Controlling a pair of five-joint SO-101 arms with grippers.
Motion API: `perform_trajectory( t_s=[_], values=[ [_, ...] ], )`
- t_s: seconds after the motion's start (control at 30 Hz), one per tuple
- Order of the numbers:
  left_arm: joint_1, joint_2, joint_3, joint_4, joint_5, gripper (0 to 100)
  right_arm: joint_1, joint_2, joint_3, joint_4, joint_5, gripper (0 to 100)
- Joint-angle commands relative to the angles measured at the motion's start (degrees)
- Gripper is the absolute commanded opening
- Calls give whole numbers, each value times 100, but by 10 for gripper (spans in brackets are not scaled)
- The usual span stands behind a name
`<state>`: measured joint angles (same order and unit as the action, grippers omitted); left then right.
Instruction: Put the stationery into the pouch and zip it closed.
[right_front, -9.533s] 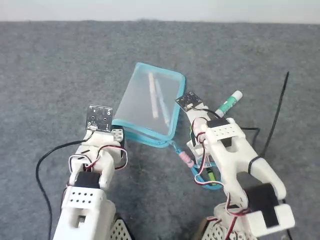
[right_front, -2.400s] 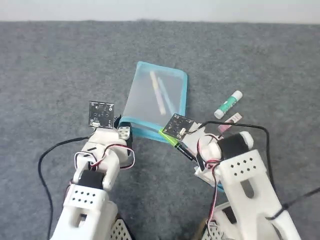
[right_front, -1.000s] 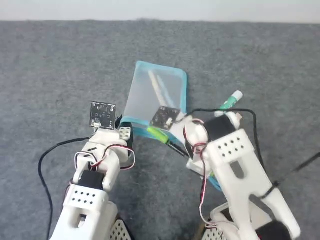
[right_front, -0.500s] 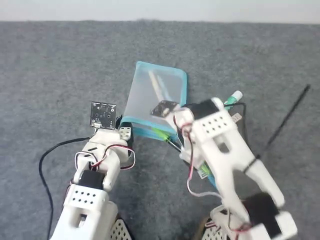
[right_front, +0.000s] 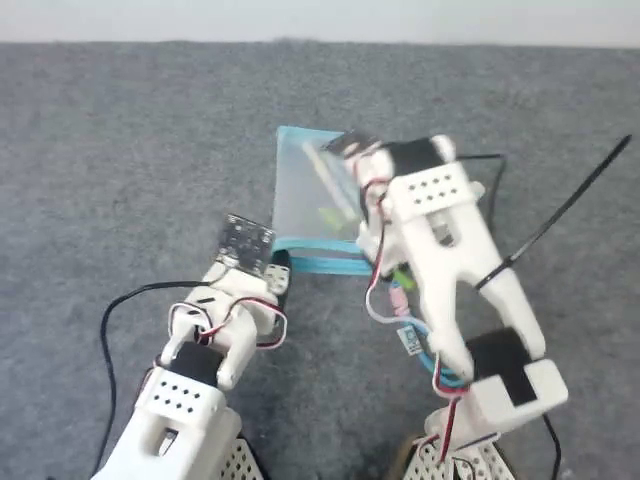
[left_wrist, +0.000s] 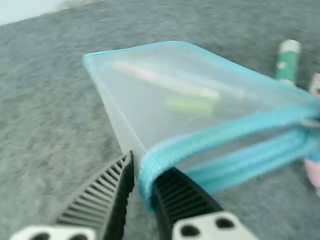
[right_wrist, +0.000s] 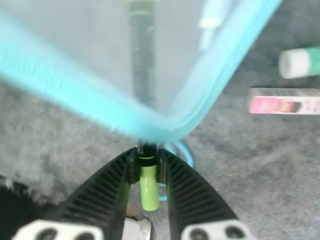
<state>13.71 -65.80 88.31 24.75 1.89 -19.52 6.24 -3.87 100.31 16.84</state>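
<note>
The translucent pouch (right_front: 312, 190) with a teal zip edge lies mid-table, its mouth toward the arms. My left gripper (left_wrist: 142, 172) is shut on the pouch's teal mouth edge (left_wrist: 150, 170) at the near corner, and appears in the high view as the left gripper (right_front: 280, 268). My right gripper (right_wrist: 147, 155) is shut on a green pen (right_wrist: 147, 187) whose dark barrel (right_wrist: 142, 65) runs in through the mouth. The green pen (left_wrist: 192, 104) and pale sticks (left_wrist: 160, 82) lie inside. A glue stick (right_wrist: 300, 61) and a pink eraser (right_wrist: 282, 102) rest on the mat beside the pouch.
Grey carpet-like mat (right_front: 120, 140) covers the table, with free room to the left and at the back. The right arm (right_front: 440, 240) stretches over the pouch's right side. A teal cord with a tag (right_front: 410, 340) trails from the pouch toward the right arm's base.
The right arm has swung forward over the pouch and pushed the green pen in through the mouth. The pouch has turned and shifted right, and the left gripper went with it.
</note>
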Motion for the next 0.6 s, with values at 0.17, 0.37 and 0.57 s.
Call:
perform_trajectory(
  t_s=[0.17, 0.37, 0.57],
  values=[
    [325, -114, -40, -9, -114, 12, 66, 365, -747, 224, -413, 9],
    [325, -105, -40, -9, -114, 12, -646, 365, -1196, 233, -598, 52],
    [325, -114, -40, -9, -114, 12, -822, 347, -1257, 207, -580, 234]
  ],
)
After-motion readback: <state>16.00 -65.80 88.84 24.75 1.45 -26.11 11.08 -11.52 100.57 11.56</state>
